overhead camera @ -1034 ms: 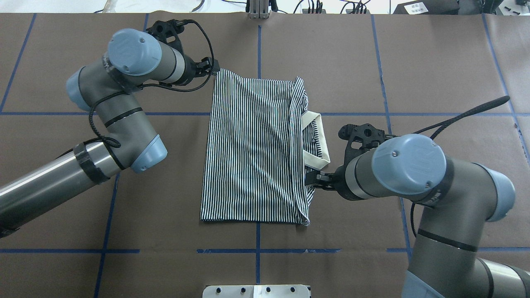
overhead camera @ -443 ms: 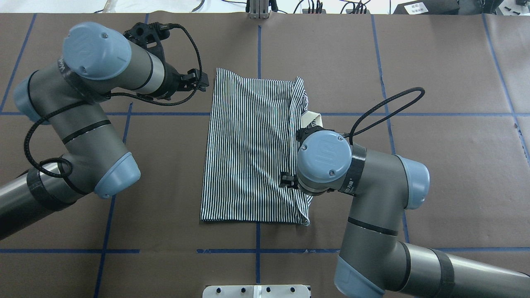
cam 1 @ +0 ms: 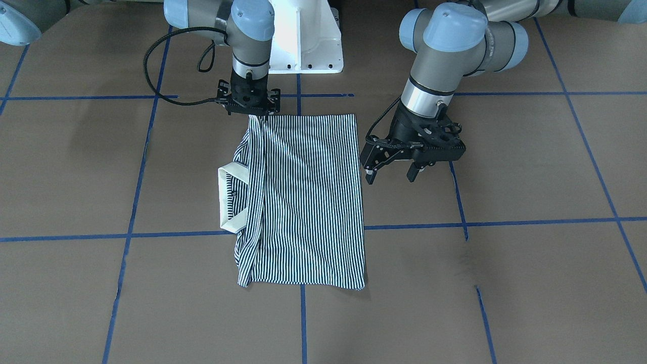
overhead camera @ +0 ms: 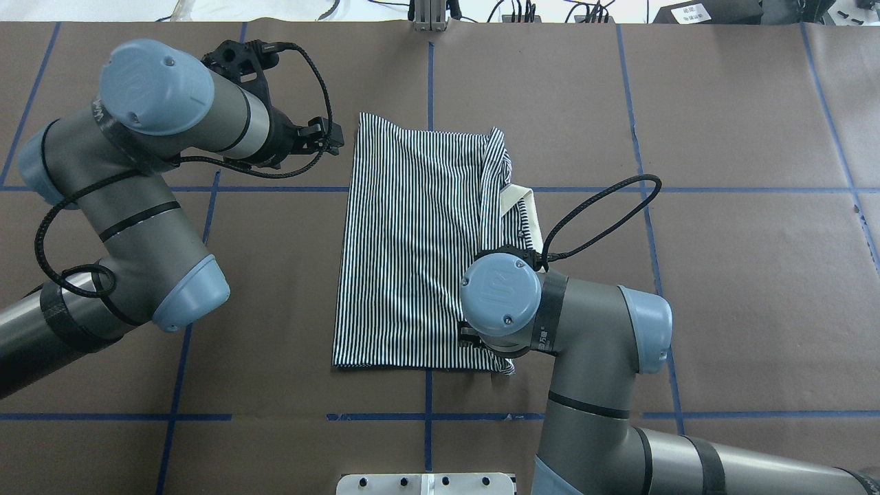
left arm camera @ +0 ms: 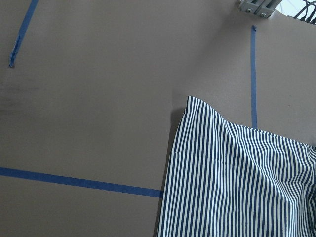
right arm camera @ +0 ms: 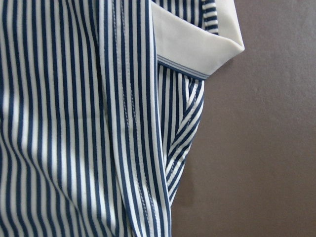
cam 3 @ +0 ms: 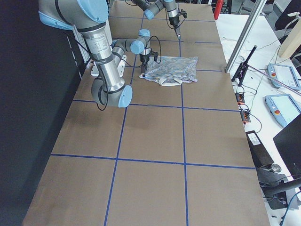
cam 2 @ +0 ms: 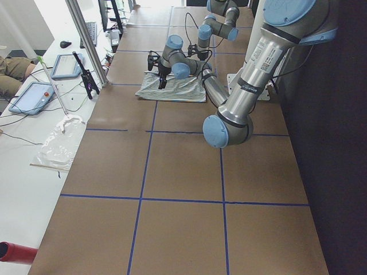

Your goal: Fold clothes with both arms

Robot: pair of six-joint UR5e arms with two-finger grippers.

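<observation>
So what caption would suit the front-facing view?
Folded striped polo shirt on brown table, left end effector open beside it, right end effector at its corner.

Light is bright and even, from above. Soft, faint shadows lie on the surface [cam 1: 505,167]; a thin one borders the shirt [left arm camera: 237,182]. Side views are black along the robot's edge.
</observation>
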